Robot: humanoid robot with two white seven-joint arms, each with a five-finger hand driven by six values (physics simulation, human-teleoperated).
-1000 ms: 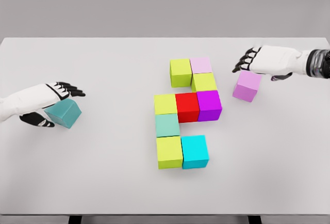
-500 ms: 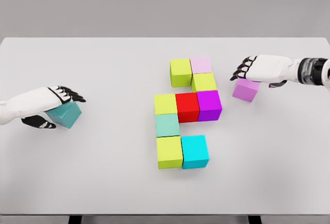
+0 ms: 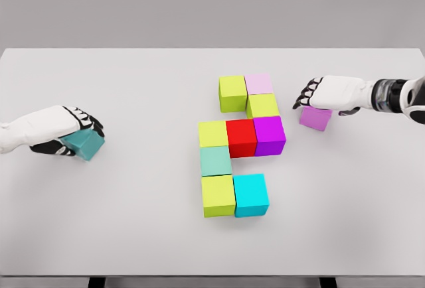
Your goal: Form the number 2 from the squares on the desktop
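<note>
Coloured cubes form a shape mid-table: a lime cube (image 3: 232,93) and pale pink cube (image 3: 259,83) on top, a lime cube (image 3: 263,105) below, then lime (image 3: 212,133), red (image 3: 241,136) and magenta (image 3: 269,134) cubes in a row, a mint cube (image 3: 215,160), and a lime (image 3: 218,195) and cyan cube (image 3: 251,194) at the bottom. My left hand (image 3: 70,132) is curled over a teal cube (image 3: 84,144) at the far left. My right hand (image 3: 317,95) lies on top of a violet cube (image 3: 315,118) to the right of the shape, fingers closing around it.
The white table (image 3: 133,221) reaches a front edge near the bottom of the view, with dark legs showing underneath. A grey wall stands behind its far edge.
Both hands have come down onto their cubes. The left hand's fingers curled around the teal cube; the right hand sank over the violet cube, covering most of it.
</note>
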